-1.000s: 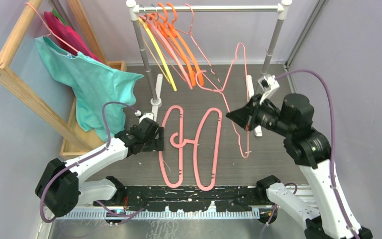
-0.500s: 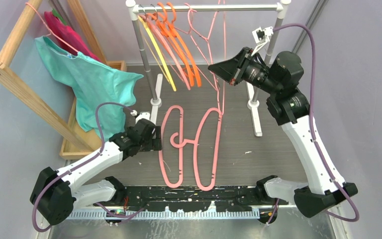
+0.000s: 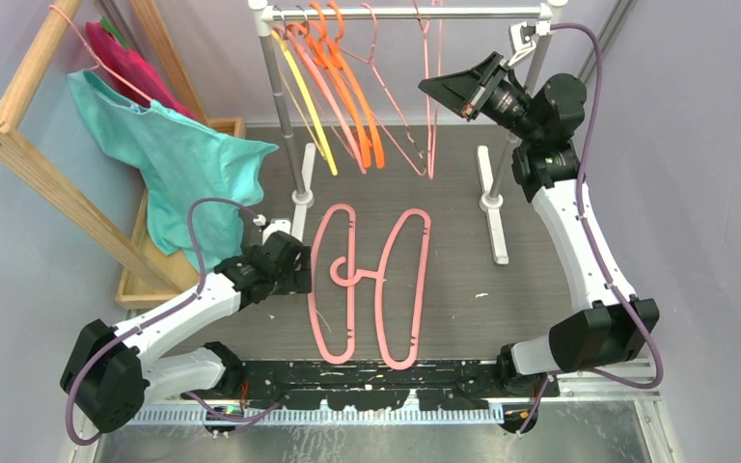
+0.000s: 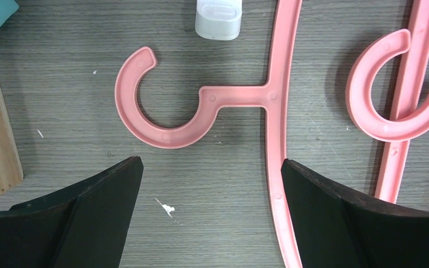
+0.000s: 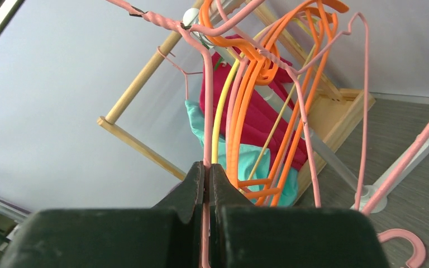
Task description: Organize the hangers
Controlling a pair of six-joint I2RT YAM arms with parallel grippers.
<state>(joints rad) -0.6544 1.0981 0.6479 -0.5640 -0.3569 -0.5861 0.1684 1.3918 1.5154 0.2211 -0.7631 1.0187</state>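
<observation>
Holding a pink wire hanger (image 3: 432, 106) up at the rail (image 3: 405, 13), my right hand (image 3: 425, 85) is clamped shut on one of its thin side wires, toward the rail's right end. The hook rises out of the overhead view, so I cannot tell whether it is seated over the rail. That is the main risk: if I let go before it catches, the hanger would likely drop to the tabletop (image 3: 540, 289). The wire looks thin and springy, with a twisted neck, and it could swing or snag the neighbouring pink wire hanger on its left. Further toward the rail's left end hang the orange hangers (image 3: 370, 145) and one yellow hanger (image 3: 301, 89), slim, smooth plastic, crowded together. In front of the rail, two thick pink hangers (image 4: 273, 139) lie flat on the grey wood-grain tabletop, moulded and matte, with broad curled hooks. My left hand (image 4: 211, 164) hovers over the left one's hook, fingers apart, touching nothing. Closing off-centre there might just push the flat plastic along.
</observation>
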